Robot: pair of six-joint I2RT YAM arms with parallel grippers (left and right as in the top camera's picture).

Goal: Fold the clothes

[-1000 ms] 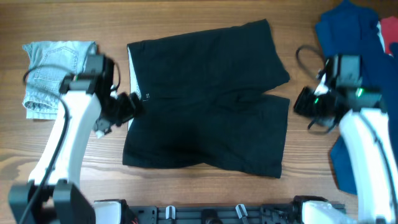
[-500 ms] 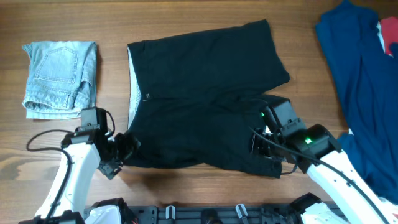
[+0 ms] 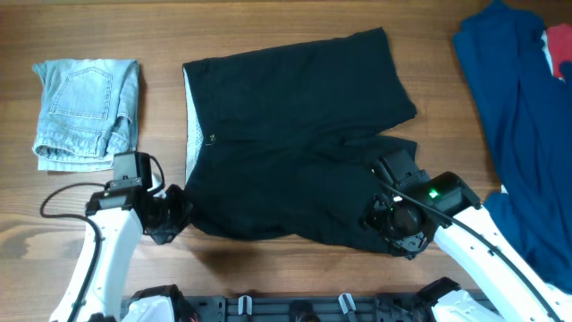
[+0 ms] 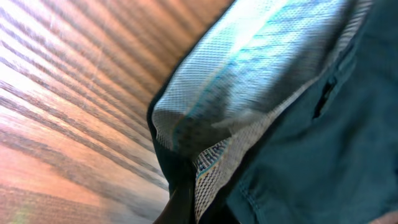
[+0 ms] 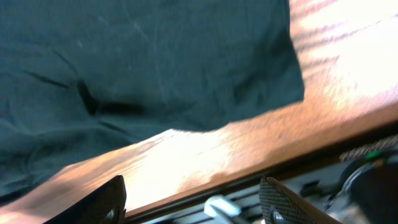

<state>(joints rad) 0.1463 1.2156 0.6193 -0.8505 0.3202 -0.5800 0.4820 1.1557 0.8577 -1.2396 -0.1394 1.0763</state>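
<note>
Garment: the large black garment of soft thin fabric (image 3: 295, 134) lies spread flat mid-table, with its pale mesh lining (image 4: 249, 81) showing along the left edge.
Left arm: the left gripper (image 3: 170, 217) sits at the garment's near-left corner. The wrist view is too close and blurred, so I cannot tell how wide it is or whether it has cloth.
Right arm: the right gripper (image 5: 193, 200) is at the near-right corner, fingers spread wide and empty, with the hem just beyond.
Surface: brown wooden table (image 3: 268, 22).
Other cloth: a folded light-blue denim piece (image 3: 85, 112) lies to the left, apart from the garment. A royal-blue cloth (image 3: 518, 107) lies at the right edge.
</note>
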